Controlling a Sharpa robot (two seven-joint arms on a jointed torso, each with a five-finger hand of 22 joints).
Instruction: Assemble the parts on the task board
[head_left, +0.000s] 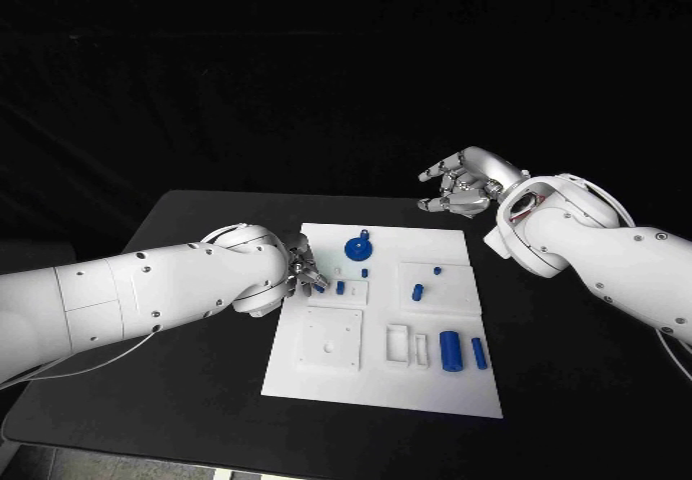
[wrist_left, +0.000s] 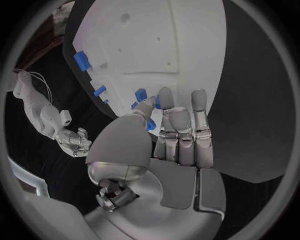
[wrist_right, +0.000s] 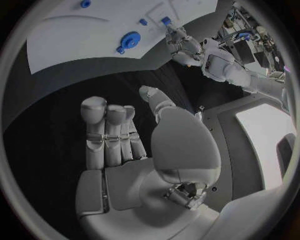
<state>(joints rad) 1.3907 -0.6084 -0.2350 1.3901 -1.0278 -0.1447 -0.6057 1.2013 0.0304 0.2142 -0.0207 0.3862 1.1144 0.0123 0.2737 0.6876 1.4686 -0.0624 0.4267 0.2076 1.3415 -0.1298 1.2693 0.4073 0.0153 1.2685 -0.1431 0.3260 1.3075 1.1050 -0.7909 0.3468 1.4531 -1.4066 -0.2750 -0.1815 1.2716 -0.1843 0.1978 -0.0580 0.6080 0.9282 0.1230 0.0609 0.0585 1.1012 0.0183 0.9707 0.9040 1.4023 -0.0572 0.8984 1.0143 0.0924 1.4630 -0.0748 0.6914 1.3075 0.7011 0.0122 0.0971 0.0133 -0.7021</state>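
The white task board (head_left: 433, 395) lies in the middle of the black table. My left hand (head_left: 300, 272) is at the board's left edge and pinches a small blue part (head_left: 319, 285) between thumb and a finger; the left wrist view shows the hand (wrist_left: 178, 137) with that part (wrist_left: 157, 103) at its fingertips. My right hand (head_left: 464, 182) hangs above the table behind the board's far right corner, with nothing in it. In the right wrist view its fingers (wrist_right: 106, 132) are bent and the thumb stands apart. A round blue part (head_left: 358, 246) lies near the board's far edge.
More blue parts lie on the board: a short peg (head_left: 418, 292), a thick cylinder (head_left: 451, 350) and a slim bar (head_left: 479, 352) at the right. White raised blocks (head_left: 333, 340) sit at the board's near middle. Bare black table surrounds the board.
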